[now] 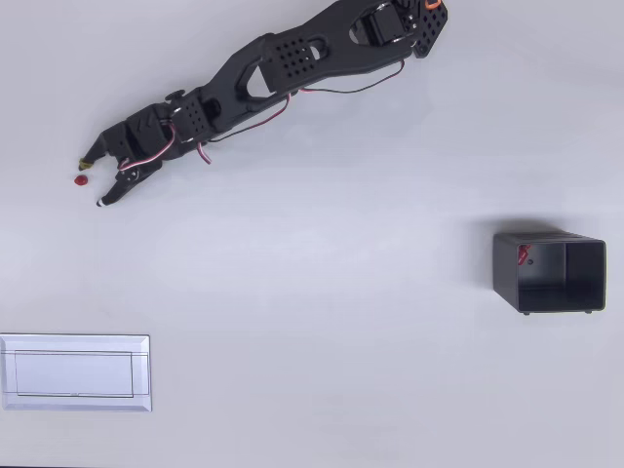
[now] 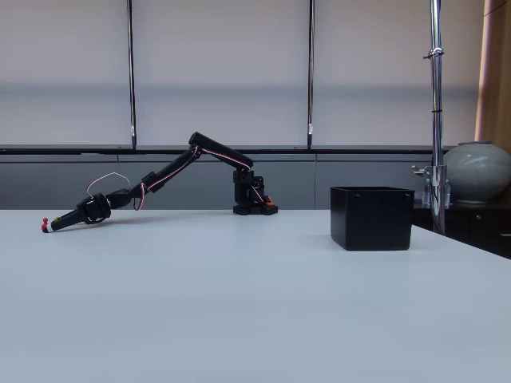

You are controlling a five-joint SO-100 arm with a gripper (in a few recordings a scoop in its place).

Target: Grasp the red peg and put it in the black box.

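The red peg is a tiny red dot on the white table at the far left of the overhead view. My gripper is open, and the peg sits at the mouth of the jaws, level with the two fingertips and touching neither that I can see. In the fixed view the gripper lies low over the table with the red peg at its tip. The black box stands far off at the right, open side up. In the fixed view the black box stands right of centre.
A small red piece lies inside the box by its left wall. A flat white rectangular panel lies at the lower left. The arm's base sits at the top edge. Bare white table lies between the gripper and the box.
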